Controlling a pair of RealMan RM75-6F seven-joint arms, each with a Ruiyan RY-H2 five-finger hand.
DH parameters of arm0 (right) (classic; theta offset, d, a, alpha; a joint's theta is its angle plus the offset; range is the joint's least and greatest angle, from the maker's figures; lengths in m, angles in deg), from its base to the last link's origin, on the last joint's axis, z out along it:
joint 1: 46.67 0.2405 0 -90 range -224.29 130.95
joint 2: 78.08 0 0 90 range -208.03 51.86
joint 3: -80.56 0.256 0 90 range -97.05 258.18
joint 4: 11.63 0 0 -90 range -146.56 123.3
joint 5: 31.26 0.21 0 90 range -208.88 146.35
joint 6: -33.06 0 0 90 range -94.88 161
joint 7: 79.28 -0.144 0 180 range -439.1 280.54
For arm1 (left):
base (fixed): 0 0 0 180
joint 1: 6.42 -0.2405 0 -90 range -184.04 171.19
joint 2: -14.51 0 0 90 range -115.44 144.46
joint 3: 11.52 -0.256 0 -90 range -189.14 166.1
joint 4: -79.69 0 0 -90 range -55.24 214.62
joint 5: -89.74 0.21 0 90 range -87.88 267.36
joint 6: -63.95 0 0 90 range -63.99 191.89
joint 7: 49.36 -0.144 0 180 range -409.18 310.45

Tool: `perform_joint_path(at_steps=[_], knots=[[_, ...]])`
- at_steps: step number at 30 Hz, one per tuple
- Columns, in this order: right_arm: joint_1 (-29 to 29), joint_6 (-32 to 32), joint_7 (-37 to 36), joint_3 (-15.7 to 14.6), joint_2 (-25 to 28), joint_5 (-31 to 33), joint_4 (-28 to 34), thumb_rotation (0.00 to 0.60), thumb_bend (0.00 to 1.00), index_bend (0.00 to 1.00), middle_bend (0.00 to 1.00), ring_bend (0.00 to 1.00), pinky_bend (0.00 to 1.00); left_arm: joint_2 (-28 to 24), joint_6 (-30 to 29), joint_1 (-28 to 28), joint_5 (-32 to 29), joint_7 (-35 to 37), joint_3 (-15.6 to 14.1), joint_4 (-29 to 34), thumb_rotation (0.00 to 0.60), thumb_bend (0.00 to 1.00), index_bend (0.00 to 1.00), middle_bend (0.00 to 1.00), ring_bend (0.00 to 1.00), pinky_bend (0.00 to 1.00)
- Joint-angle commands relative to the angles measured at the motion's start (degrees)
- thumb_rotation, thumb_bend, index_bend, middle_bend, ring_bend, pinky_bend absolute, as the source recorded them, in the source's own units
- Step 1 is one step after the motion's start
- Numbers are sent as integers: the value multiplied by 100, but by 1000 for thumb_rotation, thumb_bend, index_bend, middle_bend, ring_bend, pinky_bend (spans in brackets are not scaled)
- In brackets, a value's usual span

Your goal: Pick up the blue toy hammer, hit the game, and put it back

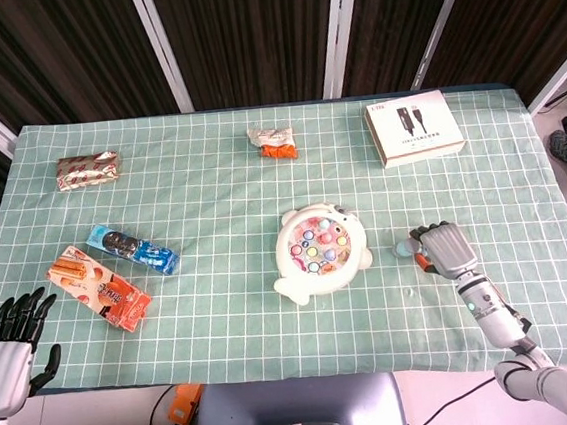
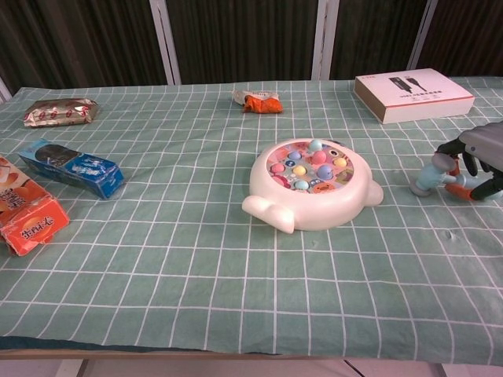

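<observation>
Hammer [image 2: 437, 172] position: low over the tabletop [image 1: 212, 199], to the right of the game [image 1: 317, 249] and well apart from it, held in the right hand [image 1: 445, 248]. The fingers [image 2: 470, 162] are curled around the handle, so the hand is gripping the hammer, with the blue head pointing toward the game. Judging from this low placement away from the game, the hand is likely setting the hammer down on the cloth; whether the head already touches the surface cannot be told from either view. The game sits near the middle of the tabletop, within reach of the right arm, which explains why that arm handles the tool. The left hand [image 1: 10, 344] hangs off the near left edge with its fingers apart, holding nothing, clear of the snack packs [image 1: 105, 285]. Hidden or unclear items: the hammer handle is mostly covered by the fingers; in the head view only a small pale-blue part of the head shows beside the hand. In the chest view the right hand is cut off by the frame edge, and the left hand does not appear. An orange part shows beneath the fingers; its nature is uncertain.
</observation>
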Motion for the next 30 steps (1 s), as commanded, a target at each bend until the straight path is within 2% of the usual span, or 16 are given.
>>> perform_joint_path(at_steps=[1, 11, 17, 30], knots=[[-19, 23, -8, 41, -15, -26, -21, 600, 631, 942, 656, 615, 660, -7, -5, -2, -3, 15, 2, -1, 600, 484, 8, 2, 0, 13], [-70, 214, 21, 229, -33, -53, -84, 600, 628, 886, 656, 585, 628, -24, 4, 1, 6, 34, -12, 14, 600, 486, 8, 1, 0, 15], [-90, 386, 143, 314, 36, -19, -1, 600, 617, 821, 656, 536, 573, -25, -10, -4, 12, 39, -13, 14, 600, 485, 8, 1, 0, 15], [-132, 488, 273, 443, 39, -45, -1, 600, 601, 780, 636, 512, 549, -26, -42, -14, 34, 70, -19, 8, 600, 485, 9, 1, 0, 15]])
